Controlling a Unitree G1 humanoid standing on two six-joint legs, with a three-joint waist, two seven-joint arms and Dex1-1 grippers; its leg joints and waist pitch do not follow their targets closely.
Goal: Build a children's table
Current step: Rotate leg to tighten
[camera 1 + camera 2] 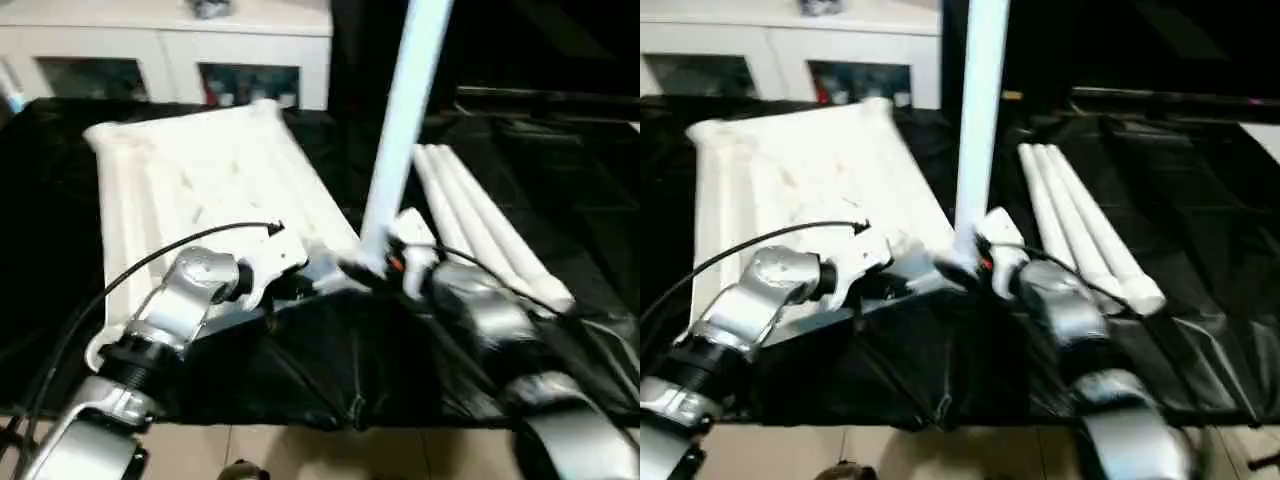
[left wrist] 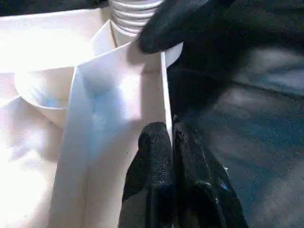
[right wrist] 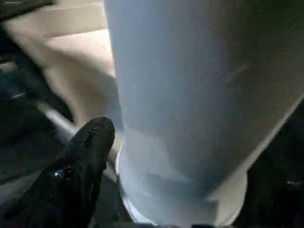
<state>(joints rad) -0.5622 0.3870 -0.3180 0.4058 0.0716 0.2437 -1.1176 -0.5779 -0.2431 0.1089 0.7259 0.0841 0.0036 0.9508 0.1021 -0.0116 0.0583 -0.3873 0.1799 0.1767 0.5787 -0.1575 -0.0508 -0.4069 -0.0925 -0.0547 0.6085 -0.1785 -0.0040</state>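
The children's table top (image 1: 200,170) lies upside down on a black cloth, ribbed side up. One white leg (image 1: 405,110) stands upright in its near right corner socket. Three more legs (image 1: 480,225) lie side by side to the right. My left gripper (image 2: 168,130) is shut on the thin rim wall of the table top near that corner. My right gripper (image 1: 375,270) is open around the foot of the upright leg. One of its fingers (image 3: 90,142) stands just beside the tube, and the other is hidden behind it.
A white cabinet (image 1: 160,50) with glass doors stands behind the table top. The black cloth (image 1: 560,170) covers the work surface out to the right. Its front edge drops to a tiled floor (image 1: 300,450) close to my forearms.
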